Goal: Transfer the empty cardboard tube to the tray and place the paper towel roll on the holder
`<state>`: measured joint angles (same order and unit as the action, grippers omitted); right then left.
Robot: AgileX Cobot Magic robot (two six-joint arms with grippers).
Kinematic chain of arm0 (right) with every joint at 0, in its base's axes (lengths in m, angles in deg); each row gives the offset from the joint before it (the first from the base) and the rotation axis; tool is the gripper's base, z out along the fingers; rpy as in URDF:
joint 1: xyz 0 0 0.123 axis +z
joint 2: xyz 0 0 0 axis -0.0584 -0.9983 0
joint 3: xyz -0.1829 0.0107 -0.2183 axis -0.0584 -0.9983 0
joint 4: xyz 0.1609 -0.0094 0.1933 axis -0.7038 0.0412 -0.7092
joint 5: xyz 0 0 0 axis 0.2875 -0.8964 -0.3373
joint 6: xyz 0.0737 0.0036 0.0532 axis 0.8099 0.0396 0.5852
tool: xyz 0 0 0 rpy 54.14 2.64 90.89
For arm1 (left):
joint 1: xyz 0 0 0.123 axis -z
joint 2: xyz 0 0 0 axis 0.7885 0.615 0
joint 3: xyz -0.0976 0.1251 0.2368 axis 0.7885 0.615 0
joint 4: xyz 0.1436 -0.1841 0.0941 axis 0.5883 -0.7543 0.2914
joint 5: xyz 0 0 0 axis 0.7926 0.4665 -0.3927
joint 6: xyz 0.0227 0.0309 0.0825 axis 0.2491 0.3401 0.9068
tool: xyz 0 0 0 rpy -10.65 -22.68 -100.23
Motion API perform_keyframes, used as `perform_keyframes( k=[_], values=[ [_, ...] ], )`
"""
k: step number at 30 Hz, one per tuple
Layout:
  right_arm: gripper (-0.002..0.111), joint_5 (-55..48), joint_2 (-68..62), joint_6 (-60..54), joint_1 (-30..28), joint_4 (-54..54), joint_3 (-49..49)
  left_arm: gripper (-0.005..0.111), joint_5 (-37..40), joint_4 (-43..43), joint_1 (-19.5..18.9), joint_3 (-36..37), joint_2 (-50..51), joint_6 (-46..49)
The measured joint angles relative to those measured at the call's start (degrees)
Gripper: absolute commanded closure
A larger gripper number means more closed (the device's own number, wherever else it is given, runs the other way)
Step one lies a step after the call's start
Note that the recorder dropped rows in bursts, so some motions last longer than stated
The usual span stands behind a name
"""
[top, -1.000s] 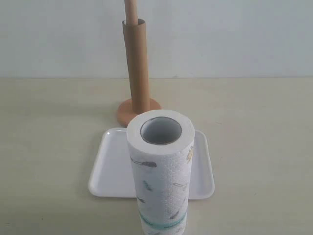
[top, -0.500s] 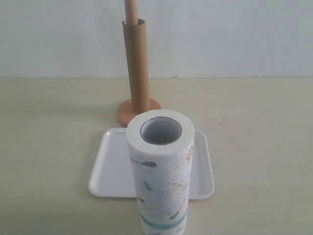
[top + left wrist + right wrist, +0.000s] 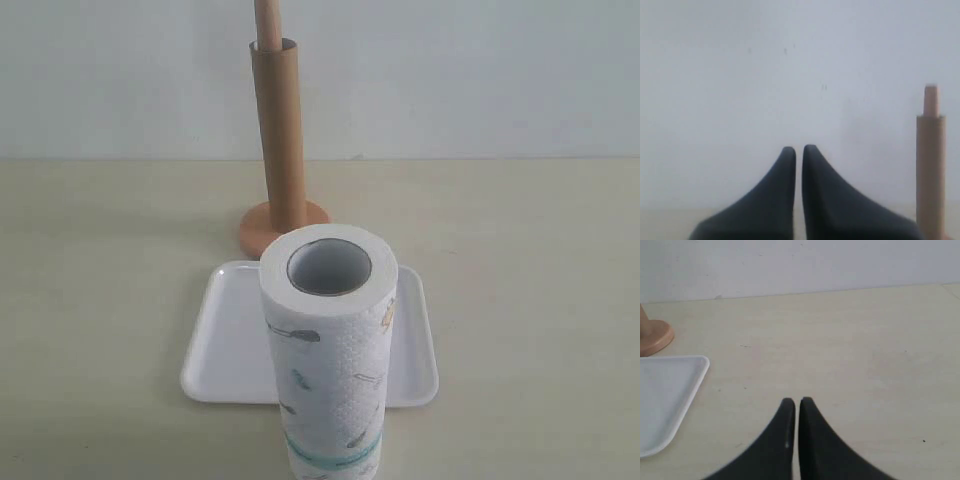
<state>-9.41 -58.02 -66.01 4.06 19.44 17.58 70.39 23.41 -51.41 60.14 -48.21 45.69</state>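
Cardboard, plain and brown: the empty cardboard tube [image 3: 280,130] stands upright, sleeved over the pole of the holder [image 3: 262,228], and the pole's tip pokes out above the tube's open top. The holder's round base sits on the worktop [image 3: 530,280] just beyond the far rim of the tray [image 3: 225,340], a little left of centre. The tray lies flat in the middle with nothing in it. The paper towel roll [image 3: 330,370] stands on end on the near side, hiding part of the tray's near rim, hollow core facing up and teal band at the bottom. The left tool [image 3: 798,149] has its fingers pressed together on nothing, raised and facing the wall. The right tool [image 3: 797,401] is likewise closed and empty, held well above the bare worktop to the right of the tray.
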Motion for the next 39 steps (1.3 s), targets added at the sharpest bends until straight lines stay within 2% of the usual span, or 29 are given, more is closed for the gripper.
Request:
perform_keyframes(
  k=[2,5,11,15,20,25,31,39],
  values=[
    [0.106,0.0,0.0,0.0,0.0,0.0,0.0,0.103,-6.25,0.0,0.0,0.0,0.0,0.0],
    [0.106,0.0,0.0,0.0,0.0,0.0,0.0,0.103,-9.31,0.0,0.0,-2.97,3.29,0.0],
    [0.106,0.0,0.0,0.0,0.0,0.0,0.0,0.103,-14.42,1.59,0.0,-12.13,21.58,-0.14],
    [0.106,0.0,0.0,0.0,0.0,0.0,0.0,0.103,-15.61,6.07,0.0,-17.98,36.69,-5.72],
    [0.106,0.0,0.0,0.0,0.0,0.0,0.0,0.103,-20.7,7.85,0.0,-20.95,52.92,-10.54],
    [0.106,0.0,0.0,0.0,0.0,0.0,0.0,0.103,-29.19,9.09,0.0,-21.05,63.23,-11.36],
    [0.106,0.0,0.0,0.0,0.0,0.0,0.0,0.103,-37.53,19.94,0.0,-22.46,71.32,-16.16],
    [0.106,0.0,0.0,0.0,0.0,0.0,0.0,0.103,-39.26,41.54,0.0,-31.86,83.38,-25.35]
  ],
)
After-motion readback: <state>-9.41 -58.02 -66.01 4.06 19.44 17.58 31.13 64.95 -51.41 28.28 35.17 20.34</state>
